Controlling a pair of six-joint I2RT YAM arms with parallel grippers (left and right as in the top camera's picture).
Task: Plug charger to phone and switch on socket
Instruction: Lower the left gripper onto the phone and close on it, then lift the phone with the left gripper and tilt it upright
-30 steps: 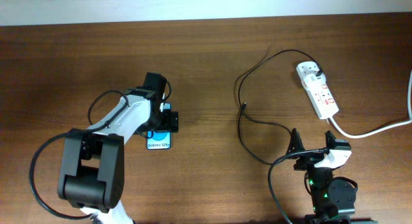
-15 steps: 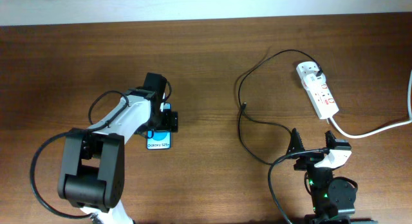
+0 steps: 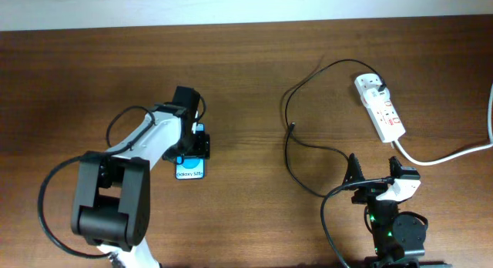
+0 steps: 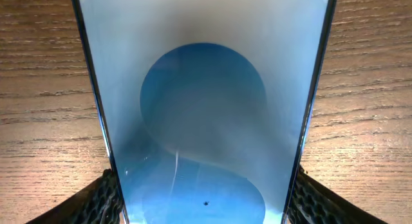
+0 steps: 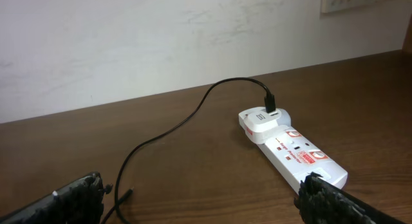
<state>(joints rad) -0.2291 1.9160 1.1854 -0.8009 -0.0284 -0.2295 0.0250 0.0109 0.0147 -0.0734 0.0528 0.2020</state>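
The phone (image 3: 189, 171) lies on the table with its blue screen up, and only its "Galaxy S25+" end shows beyond my left gripper (image 3: 197, 145). In the left wrist view the phone (image 4: 205, 102) fills the frame and both fingers of my left gripper (image 4: 206, 201) press its long edges. The socket (image 3: 381, 106) lies at the back right. The charger's black cable (image 3: 286, 106) runs from its plug head (image 5: 270, 103) in a white adapter on the socket (image 5: 296, 150). Its connector tip (image 3: 293, 128) lies loose mid-table. My right gripper (image 3: 375, 178) is open and empty, near the cable.
The socket's thick white cord (image 3: 447, 154) runs off the right edge. The cable loops on the wood in front of my right gripper (image 5: 206, 201), and its tip (image 5: 125, 195) lies near the left finger. A white wall stands behind the table.
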